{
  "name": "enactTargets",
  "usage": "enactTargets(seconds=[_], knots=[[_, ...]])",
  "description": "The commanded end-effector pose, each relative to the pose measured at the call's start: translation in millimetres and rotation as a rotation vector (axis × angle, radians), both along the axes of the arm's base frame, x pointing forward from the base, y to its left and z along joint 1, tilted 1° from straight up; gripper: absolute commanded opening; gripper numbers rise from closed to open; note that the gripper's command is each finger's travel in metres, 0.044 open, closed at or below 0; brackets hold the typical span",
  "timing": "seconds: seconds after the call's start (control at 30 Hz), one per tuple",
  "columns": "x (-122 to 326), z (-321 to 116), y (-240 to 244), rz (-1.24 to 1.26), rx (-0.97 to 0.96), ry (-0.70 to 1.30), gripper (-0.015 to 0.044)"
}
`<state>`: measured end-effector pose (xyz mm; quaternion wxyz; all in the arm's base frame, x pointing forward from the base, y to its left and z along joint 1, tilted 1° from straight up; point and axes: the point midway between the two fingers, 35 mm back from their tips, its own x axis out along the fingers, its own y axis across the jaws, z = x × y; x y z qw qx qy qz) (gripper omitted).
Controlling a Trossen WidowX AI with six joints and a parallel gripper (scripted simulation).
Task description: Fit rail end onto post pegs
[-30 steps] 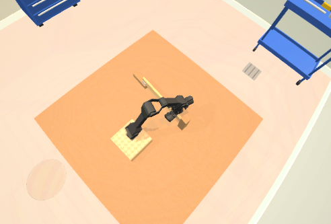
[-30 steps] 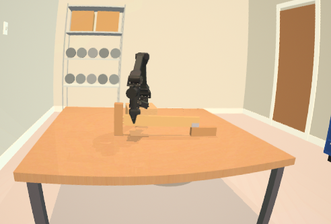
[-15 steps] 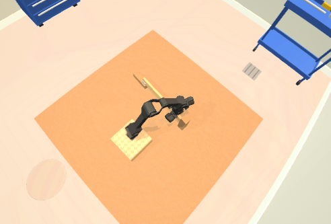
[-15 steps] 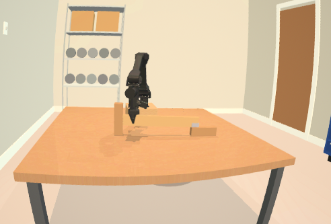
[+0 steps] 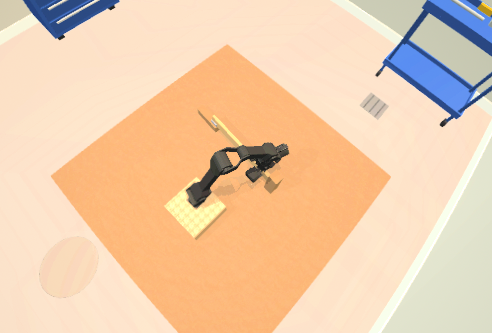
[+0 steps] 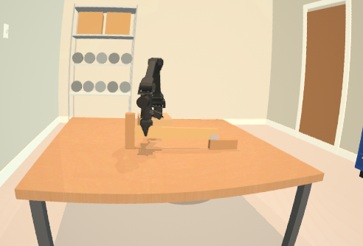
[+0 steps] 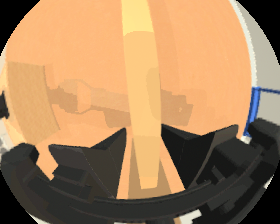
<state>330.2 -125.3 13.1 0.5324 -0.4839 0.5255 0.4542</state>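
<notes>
The wooden rail looks about level, raised above the table. Its far end sits at the grey bracket on the low footboard block. Its near end meets the short post with no gap that I can see in the exterior view. No pegs show; they and the holes are hidden. My gripper is open around the rail near the post, with a gap on each side of the rail in the wrist view.
The arm's pale base board lies to one side of the rail. The arm reaches over the rail from it. The wooden table carries everything. A blue cart and a drawer cabinet stand off the table.
</notes>
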Motion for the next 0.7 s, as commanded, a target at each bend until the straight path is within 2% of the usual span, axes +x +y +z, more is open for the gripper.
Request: enactTargets(seconds=[0.0, 0.17, 0.37, 0.5, 0.67], knots=[[0.3, 0.3, -0.1, 0.0, -0.001, -0.002, 0.0315], [0.3, 0.3, -0.1, 0.0, -0.001, -0.002, 0.044], [0.6, 1.9, 1.6, 0.0, -0.001, -0.002, 0.044], [2.9, 27.9, 29.3, 0.002, -0.003, -0.002, 0.044], [2.9, 29.5, 31.1, 0.002, -0.003, -0.002, 0.044]])
